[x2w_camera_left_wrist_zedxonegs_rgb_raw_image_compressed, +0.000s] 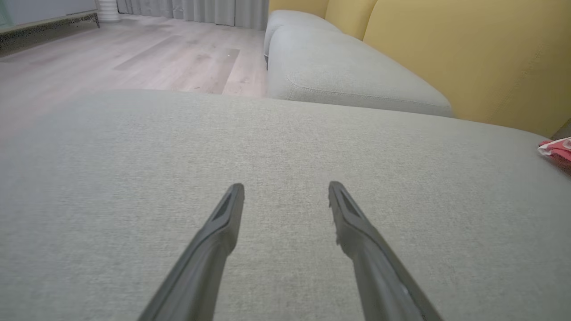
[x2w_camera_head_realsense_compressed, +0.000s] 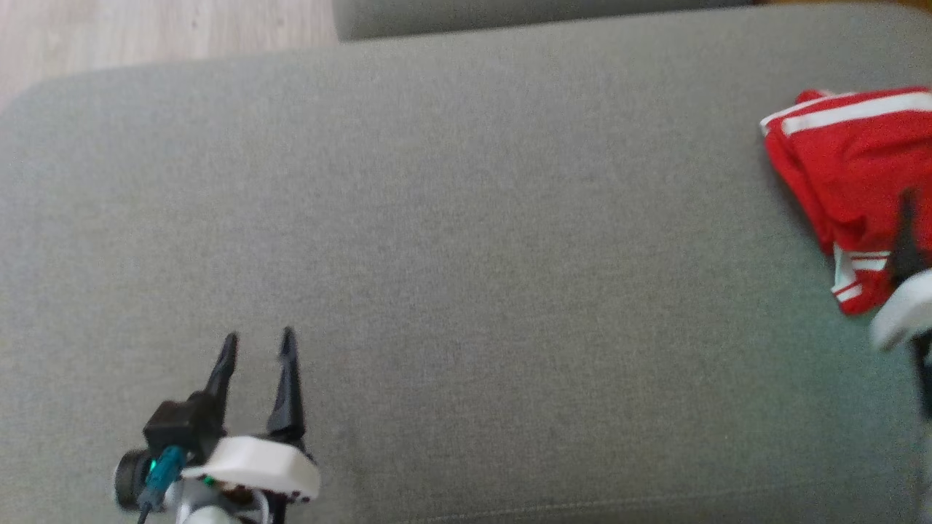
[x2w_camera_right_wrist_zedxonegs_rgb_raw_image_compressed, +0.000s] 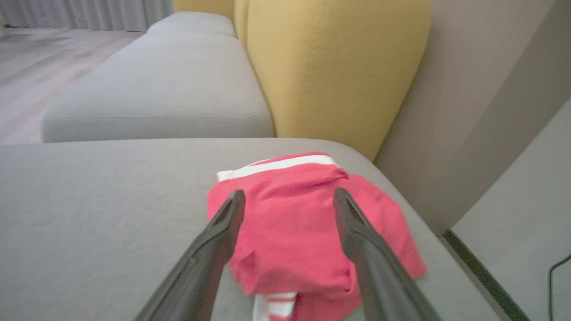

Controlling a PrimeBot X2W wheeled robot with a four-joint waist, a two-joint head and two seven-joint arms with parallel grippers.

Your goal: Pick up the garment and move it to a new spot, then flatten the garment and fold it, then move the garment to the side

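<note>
Garment (x2w_camera_right_wrist_zedxonegs_rgb_raw_image_compressed: 294, 236) at right tool (x2w_camera_right_wrist_zedxonegs_rgb_raw_image_compressed: 289, 191), spread, gripping nothing; left tool (x2w_camera_left_wrist_zedxonegs_rgb_raw_image_compressed: 286, 184) spread, well away.

Broad open grey cushion (x2w_camera_head_realsense_compressed: 466, 240); red garment (x2w_camera_head_realsense_compressed: 852, 167) at its right edge, yellow backrest (x2w_camera_right_wrist_zedxonegs_rgb_raw_image_compressed: 330, 67) just beyond.

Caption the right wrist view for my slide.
Open right gripper above a red garment on the grey cushion.

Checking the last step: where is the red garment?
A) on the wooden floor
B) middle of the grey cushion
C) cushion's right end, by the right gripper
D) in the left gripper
C: the red garment lies at the right end of the grey cushion, the right gripper at it, jaws apart.
</note>
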